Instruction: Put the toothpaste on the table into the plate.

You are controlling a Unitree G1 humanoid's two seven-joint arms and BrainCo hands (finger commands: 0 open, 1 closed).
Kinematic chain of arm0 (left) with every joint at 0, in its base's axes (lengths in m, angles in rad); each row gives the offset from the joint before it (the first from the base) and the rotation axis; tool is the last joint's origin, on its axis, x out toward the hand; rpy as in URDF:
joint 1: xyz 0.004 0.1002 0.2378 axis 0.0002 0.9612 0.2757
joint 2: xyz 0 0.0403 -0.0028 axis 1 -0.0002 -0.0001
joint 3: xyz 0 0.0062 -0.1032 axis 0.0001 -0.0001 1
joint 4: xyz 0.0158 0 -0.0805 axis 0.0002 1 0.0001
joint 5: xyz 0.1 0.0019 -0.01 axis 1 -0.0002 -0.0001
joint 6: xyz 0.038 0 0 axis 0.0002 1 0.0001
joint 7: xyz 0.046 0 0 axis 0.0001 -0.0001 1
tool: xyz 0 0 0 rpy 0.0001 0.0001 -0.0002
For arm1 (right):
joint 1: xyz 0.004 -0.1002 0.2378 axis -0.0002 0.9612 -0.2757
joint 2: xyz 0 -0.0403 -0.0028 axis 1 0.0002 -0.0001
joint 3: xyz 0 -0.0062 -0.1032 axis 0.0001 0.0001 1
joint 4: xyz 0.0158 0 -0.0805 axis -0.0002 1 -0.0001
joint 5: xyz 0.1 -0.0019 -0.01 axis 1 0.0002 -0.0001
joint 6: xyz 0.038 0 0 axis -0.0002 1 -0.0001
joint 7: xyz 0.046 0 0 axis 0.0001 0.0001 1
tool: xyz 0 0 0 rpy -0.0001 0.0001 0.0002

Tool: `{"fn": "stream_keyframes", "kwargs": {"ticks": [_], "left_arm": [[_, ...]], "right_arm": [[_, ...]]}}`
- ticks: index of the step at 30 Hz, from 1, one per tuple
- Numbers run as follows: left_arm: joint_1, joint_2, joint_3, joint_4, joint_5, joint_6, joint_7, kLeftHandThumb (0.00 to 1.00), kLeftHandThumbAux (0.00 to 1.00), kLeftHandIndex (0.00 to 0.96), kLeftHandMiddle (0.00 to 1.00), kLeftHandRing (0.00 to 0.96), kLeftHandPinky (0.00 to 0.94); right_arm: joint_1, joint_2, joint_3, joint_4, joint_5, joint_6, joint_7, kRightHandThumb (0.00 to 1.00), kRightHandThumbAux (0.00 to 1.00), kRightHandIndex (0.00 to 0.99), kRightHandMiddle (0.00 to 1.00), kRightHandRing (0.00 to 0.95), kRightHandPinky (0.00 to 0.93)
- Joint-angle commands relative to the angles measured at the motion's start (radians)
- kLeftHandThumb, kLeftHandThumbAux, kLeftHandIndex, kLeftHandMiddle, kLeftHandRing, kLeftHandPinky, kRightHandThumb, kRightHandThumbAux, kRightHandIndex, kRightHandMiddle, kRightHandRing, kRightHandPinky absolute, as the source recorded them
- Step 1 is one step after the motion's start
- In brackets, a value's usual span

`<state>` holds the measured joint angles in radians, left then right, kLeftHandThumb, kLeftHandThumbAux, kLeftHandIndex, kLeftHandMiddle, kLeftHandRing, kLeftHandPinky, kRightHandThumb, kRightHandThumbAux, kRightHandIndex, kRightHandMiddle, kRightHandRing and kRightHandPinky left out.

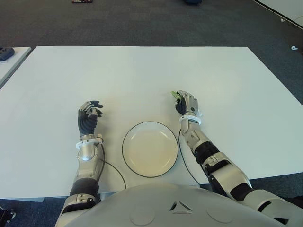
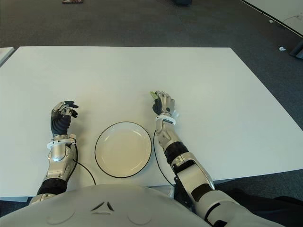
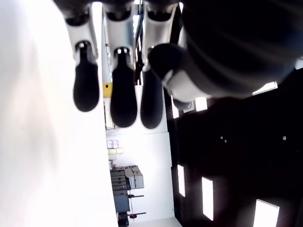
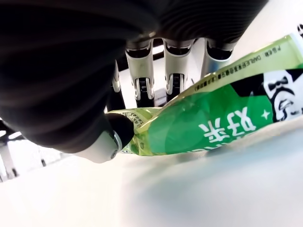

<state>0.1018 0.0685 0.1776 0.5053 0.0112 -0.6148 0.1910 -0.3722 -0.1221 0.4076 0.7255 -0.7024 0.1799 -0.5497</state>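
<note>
Right hand [image 1: 186,103] fingers curled around green toothpaste [image 4: 222,120] on the table [image 1: 142,75], beyond the plate's [image 1: 150,149] right rim; left hand [image 1: 89,115] relaxed, empty, left of plate.

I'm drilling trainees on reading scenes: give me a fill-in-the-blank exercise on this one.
1. The green toothpaste is grasped by the ____ hand.
2. The plate holds ____.
3. The left hand, with nothing in its fingers, shows to the ____ of the plate.

Missing words: right; nothing; left

One toothpaste [image 4: 222,118], one plate [image 1: 150,149], two robot hands, one table [image 1: 142,71].
</note>
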Motion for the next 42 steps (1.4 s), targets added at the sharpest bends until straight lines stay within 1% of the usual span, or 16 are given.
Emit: {"fn": "stream_keyframes", "kwargs": {"ticks": [1, 4, 7, 13, 22, 26, 29, 35, 37, 42], "left_arm": [[0.019, -0.002, -0.004, 0.030, -0.001, 0.007, -0.021, 0.835, 0.678, 0.403, 0.509, 0.638, 0.619], [0.020, -0.003, -0.003, 0.026, -0.003, 0.012, -0.022, 0.835, 0.678, 0.402, 0.511, 0.638, 0.615], [0.019, -0.002, -0.002, 0.029, -0.004, 0.008, -0.024, 0.834, 0.678, 0.401, 0.510, 0.636, 0.610], [0.018, 0.002, -0.003, 0.031, 0.009, 0.007, -0.016, 0.834, 0.679, 0.402, 0.504, 0.631, 0.603], [0.020, 0.007, -0.005, 0.023, 0.041, 0.022, 0.004, 0.833, 0.679, 0.407, 0.497, 0.625, 0.602], [0.016, 0.008, -0.004, 0.027, 0.051, 0.025, 0.008, 0.833, 0.679, 0.405, 0.497, 0.621, 0.595], [0.016, 0.008, -0.003, 0.027, 0.053, 0.025, 0.009, 0.833, 0.679, 0.405, 0.497, 0.617, 0.589], [0.013, 0.005, 0.001, 0.033, 0.047, 0.016, 0.003, 0.832, 0.680, 0.404, 0.496, 0.611, 0.583], [0.013, 0.005, 0.001, 0.034, 0.046, 0.014, 0.002, 0.832, 0.680, 0.404, 0.496, 0.610, 0.583], [0.013, 0.005, 0.001, 0.032, 0.041, 0.017, -0.003, 0.834, 0.679, 0.409, 0.490, 0.604, 0.582]], "right_arm": [[0.025, -0.003, -0.035, -0.023, 0.057, -0.104, -0.023, 0.713, 0.715, 0.441, 0.796, 0.812, 0.850], [0.035, -0.008, -0.053, -0.038, 0.082, -0.157, -0.026, 0.714, 0.716, 0.441, 0.819, 0.834, 0.865], [0.055, -0.017, -0.070, -0.079, 0.101, -0.202, -0.021, 0.713, 0.717, 0.441, 0.835, 0.849, 0.872], [0.083, -0.023, -0.092, -0.139, 0.120, -0.257, -0.013, 0.713, 0.717, 0.441, 0.859, 0.867, 0.879], [0.128, -0.031, -0.112, -0.258, 0.137, -0.294, 0.017, 0.711, 0.719, 0.440, 0.875, 0.880, 0.880], [0.150, -0.034, -0.120, -0.326, 0.141, -0.324, 0.027, 0.710, 0.720, 0.440, 0.878, 0.881, 0.875], [0.159, -0.034, -0.125, -0.350, 0.139, -0.335, 0.034, 0.710, 0.721, 0.440, 0.879, 0.881, 0.872], [0.193, -0.039, -0.129, -0.451, 0.146, -0.356, 0.077, 0.708, 0.722, 0.439, 0.880, 0.880, 0.870], [0.199, -0.038, -0.131, -0.466, 0.147, -0.358, 0.087, 0.708, 0.723, 0.439, 0.880, 0.880, 0.869], [0.215, -0.049, -0.129, -0.503, 0.176, -0.434, 0.128, 0.706, 0.724, 0.438, 0.882, 0.880, 0.865]]}}
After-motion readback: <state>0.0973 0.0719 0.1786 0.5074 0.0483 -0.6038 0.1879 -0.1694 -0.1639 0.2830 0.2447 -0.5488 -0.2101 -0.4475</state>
